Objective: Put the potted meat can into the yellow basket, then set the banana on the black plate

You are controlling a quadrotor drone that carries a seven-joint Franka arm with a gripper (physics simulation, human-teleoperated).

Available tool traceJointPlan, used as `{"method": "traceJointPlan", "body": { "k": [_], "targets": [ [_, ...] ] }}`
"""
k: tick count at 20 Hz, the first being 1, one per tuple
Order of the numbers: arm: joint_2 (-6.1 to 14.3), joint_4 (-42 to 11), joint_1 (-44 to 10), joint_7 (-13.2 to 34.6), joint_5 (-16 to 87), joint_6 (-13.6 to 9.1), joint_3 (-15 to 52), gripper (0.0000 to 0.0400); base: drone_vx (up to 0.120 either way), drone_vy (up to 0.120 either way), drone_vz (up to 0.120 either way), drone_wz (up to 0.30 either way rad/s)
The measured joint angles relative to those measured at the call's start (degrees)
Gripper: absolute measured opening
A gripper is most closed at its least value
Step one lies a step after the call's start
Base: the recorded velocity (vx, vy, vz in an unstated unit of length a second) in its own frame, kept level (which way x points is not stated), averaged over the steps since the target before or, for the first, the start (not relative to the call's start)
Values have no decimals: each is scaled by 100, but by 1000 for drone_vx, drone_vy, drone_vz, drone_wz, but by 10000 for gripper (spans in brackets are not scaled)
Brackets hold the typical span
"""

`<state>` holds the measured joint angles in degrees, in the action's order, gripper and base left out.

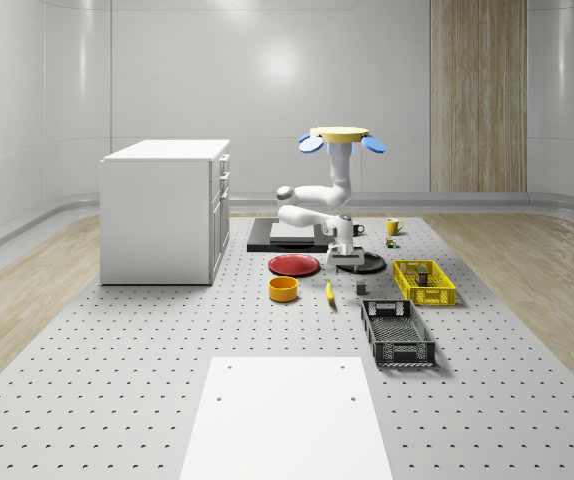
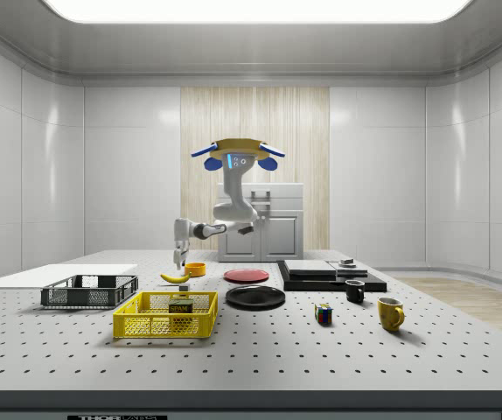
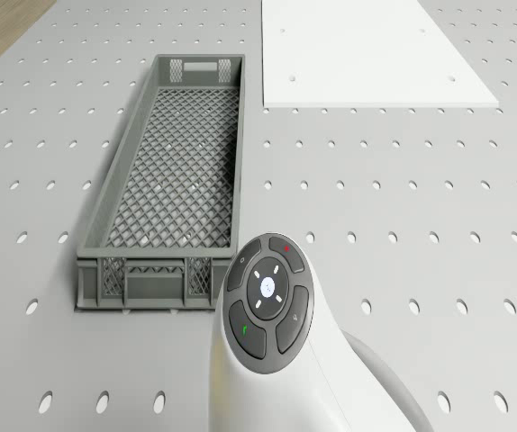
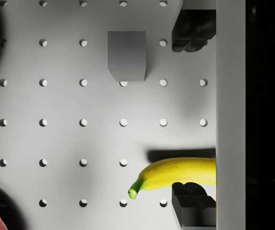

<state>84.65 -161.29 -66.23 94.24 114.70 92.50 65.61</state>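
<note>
inside yellow basket [image 2: 165,317]: labelled can [image 2: 180,306]

We see fingers [image 4: 192,28] spread wide over pegboard table [image 4: 61,103], banana [image 4: 178,175] lying between them close against one, with bare board only on its other flank. Small grey block [image 4: 126,55] stands near, apart from banana. Orange bowl [image 1: 283,289] and red plate [image 1: 294,264] crowd one side; black plate [image 2: 255,297] beyond. Drone [image 2: 233,154] hovers above plates, open air around.
</note>
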Motion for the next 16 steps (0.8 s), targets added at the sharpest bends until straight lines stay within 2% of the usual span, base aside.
{"method": "traceJointPlan", "body": {
  "k": [5, 9, 11, 16],
  "targets": [
    [-4, 0, 2, -2, 2, -4, -1, 400, 112, -120, 0, 0],
    [-8, -1, 4, -3, 3, -7, -1, 400, 0, -120, -110, 0],
    [-9, -1, 4, -3, 4, -9, -2, 400, 0, -120, -20, 0],
    [-13, -1, 6, -5, 6, -12, -2, 400, 32, -8, -16, 0]
  ]
}}
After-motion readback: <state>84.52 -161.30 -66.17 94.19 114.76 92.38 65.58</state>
